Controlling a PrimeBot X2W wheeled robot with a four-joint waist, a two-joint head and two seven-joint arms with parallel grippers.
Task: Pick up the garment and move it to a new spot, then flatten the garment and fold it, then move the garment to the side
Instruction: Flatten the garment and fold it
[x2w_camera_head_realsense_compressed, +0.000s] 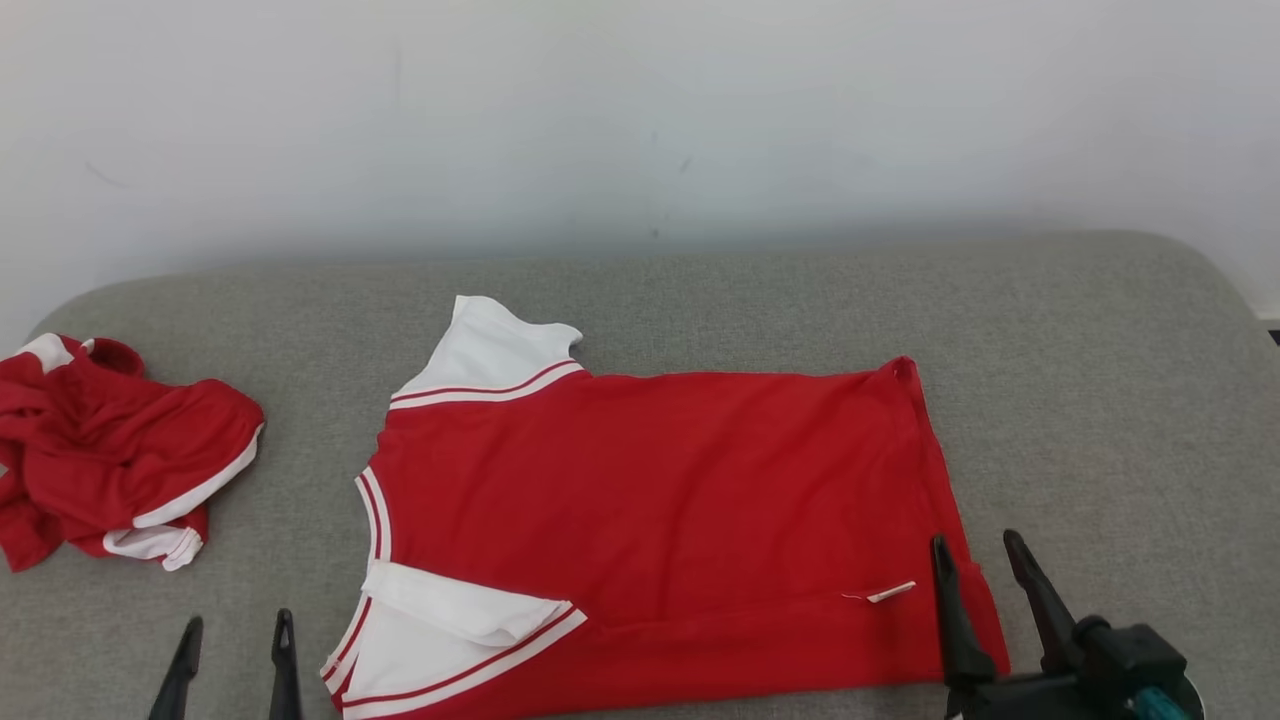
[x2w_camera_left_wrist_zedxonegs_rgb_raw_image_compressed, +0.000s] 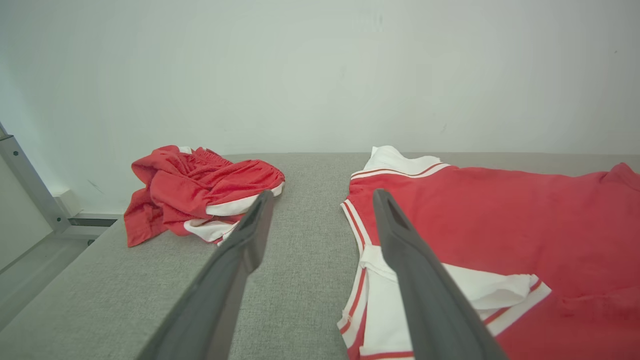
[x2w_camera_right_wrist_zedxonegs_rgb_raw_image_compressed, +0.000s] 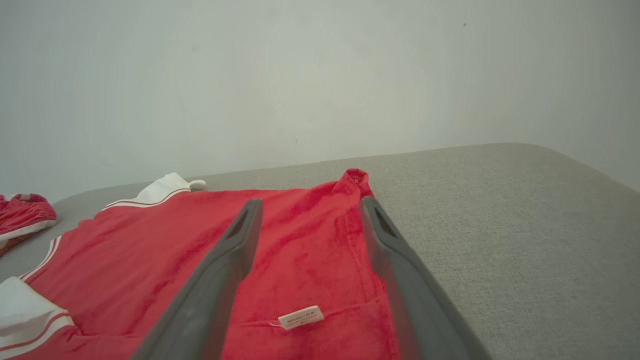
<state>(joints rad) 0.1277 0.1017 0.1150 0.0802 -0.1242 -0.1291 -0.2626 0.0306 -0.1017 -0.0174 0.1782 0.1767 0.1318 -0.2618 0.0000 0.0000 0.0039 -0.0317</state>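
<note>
- Right gripper (x2w_camera_head_realsense_compressed: 976, 540) — fingers wide, holding nothing — at the garment's (x2w_camera_head_realsense_compressed: 660, 480) near right corner.
- Left gripper (x2w_camera_head_realsense_compressed: 240, 618) — wide, empty — near side, just left of the garment.

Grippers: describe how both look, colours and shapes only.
The left gripper and right gripper match: each has two long, dark grey-black fingers tapering to narrow tips, with a slot-like hollow near each tip. The right one's fingers are mounted on a black body bearing a teal part.
</note>
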